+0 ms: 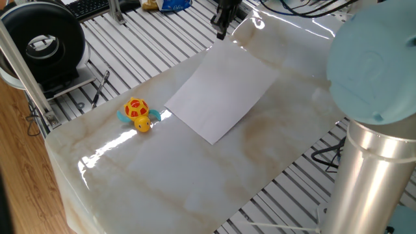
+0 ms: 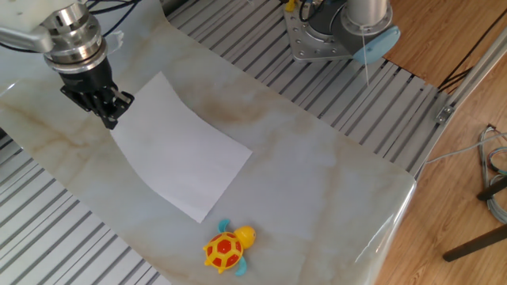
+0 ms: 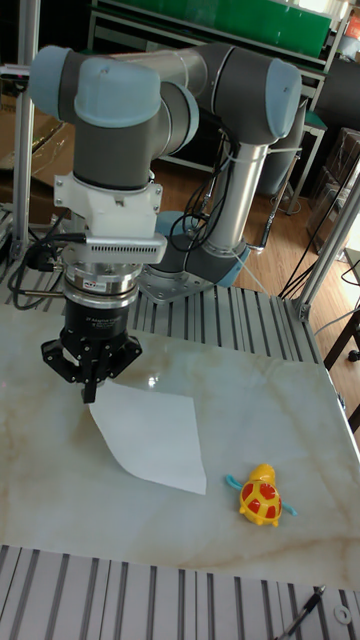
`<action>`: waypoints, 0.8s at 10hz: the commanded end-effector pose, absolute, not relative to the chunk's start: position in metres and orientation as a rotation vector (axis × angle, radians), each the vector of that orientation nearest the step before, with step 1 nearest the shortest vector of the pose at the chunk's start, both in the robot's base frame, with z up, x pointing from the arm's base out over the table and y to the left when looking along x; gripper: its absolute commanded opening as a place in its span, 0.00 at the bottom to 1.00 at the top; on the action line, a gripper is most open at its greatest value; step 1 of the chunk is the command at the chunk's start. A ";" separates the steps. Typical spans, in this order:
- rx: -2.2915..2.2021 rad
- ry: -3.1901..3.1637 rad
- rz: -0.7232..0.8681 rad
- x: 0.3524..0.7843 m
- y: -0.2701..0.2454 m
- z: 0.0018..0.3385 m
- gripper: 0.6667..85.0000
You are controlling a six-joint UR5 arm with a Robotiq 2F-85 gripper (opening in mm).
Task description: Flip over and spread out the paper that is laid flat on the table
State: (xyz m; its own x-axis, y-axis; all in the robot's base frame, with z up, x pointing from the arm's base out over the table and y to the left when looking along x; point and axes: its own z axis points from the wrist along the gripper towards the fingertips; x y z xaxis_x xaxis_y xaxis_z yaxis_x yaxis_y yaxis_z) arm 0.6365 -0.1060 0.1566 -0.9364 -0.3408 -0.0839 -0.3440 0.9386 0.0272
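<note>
The white paper (image 1: 221, 91) (image 2: 178, 154) (image 3: 150, 435) hangs curved from my gripper, its near end on the marble table (image 1: 162, 175) (image 2: 317, 174) (image 3: 60, 500). My gripper (image 1: 220, 36) (image 2: 112, 123) (image 3: 88, 397) points down at the sheet's far corner, fingers closed together on that corner. The corner and the edge beside it are lifted well off the slab. Only the sheet's near end rests on the table.
A yellow-orange toy turtle (image 1: 137, 114) (image 2: 226, 248) (image 3: 262, 497) sits on the table a little beyond the paper's near corner. The grey ribbed frame (image 2: 71, 237) surrounds the slab. The arm's base (image 2: 341, 32) stands past the table's edge.
</note>
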 end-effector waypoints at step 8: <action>-0.557 3.028 0.045 0.612 -0.076 0.201 0.01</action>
State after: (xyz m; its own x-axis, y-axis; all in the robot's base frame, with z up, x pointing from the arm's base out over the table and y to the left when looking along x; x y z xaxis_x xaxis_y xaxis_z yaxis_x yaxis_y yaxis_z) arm 0.6108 -0.0823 0.1950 -0.9420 -0.3315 -0.0524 -0.3327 0.9429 0.0163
